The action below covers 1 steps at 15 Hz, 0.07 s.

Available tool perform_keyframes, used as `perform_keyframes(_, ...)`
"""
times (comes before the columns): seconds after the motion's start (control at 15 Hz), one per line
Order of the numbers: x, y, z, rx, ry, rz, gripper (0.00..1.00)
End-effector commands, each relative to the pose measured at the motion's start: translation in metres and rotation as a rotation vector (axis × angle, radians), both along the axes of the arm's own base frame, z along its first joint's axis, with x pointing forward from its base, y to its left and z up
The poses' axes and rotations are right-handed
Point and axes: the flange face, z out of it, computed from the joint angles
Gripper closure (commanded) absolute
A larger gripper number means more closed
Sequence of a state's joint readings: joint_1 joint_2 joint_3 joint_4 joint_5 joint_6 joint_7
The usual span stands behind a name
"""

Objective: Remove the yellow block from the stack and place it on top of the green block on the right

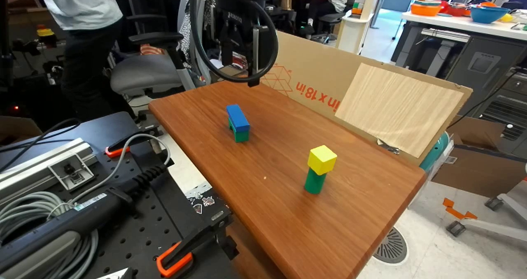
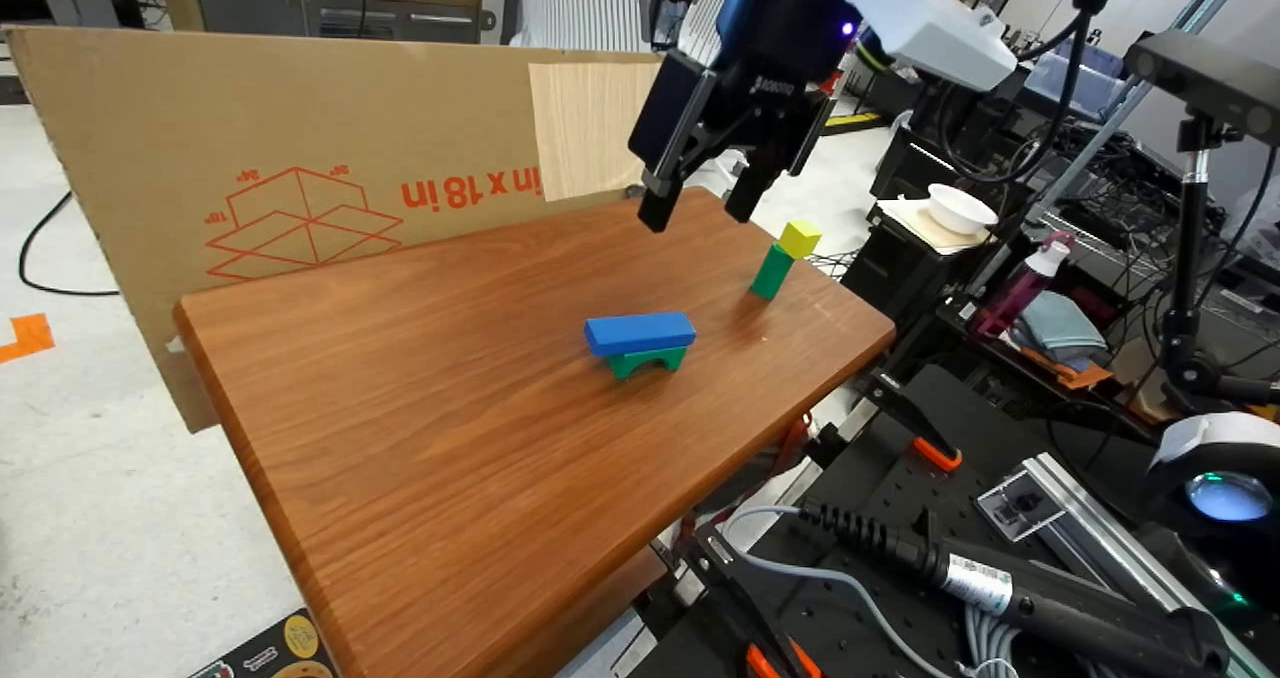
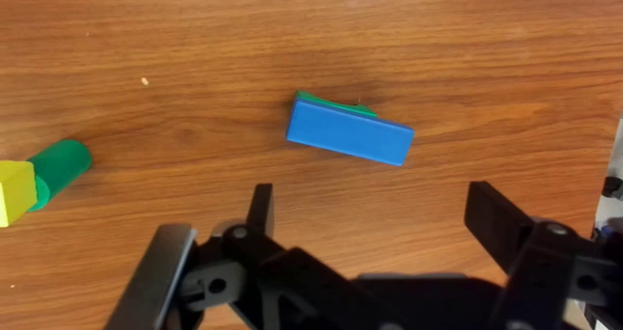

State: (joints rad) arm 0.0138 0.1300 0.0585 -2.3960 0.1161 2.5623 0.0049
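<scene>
Yellow block [image 1: 322, 160], a small bright cube, resting on top of the green block [image 1: 315, 183], a short upright cylinder; probably already in the place named by the task. Apparently set a little off-centre, with a sliver of the green block's round top visible in the wrist view. Judging by looks, light and stiff, with smooth flat faces, perhaps slightly slippery, hardly fragile. If in need of straightening, best taken by two opposite upright sides, gently and squarely, with no touch on the green block, to avoid toppling so narrow a support.

Gripper [image 2: 697, 210] spread wide and holding nothing, up in the air higher than the green block and well apart from it.

Under the green block, a brown wood-grained table [image 2: 450, 408], smooth and level-looking, probably firm enough for steady stacking. Well apart from the green block on the same table, a blue block [image 3: 350, 133] lying across a green arch [image 1: 241, 136]. Beyond the table's edge to one side of the green block, a standing cardboard panel [image 2: 300, 118] with red printing; to the opposite side, a black workbench [image 1: 160, 196]. Much farther from the green block, a grey office chair [image 1: 146, 71], a standing person [image 1: 88, 44], and a blue bowl [image 1: 489, 14] on a white counter [image 1: 457, 22]: probably a busy lab.
</scene>
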Motion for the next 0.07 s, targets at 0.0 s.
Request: perform_keyframes(0.0, 0.0003, -0.0001, 0.0006, 0.000, 0.001, 0.000, 0.00)
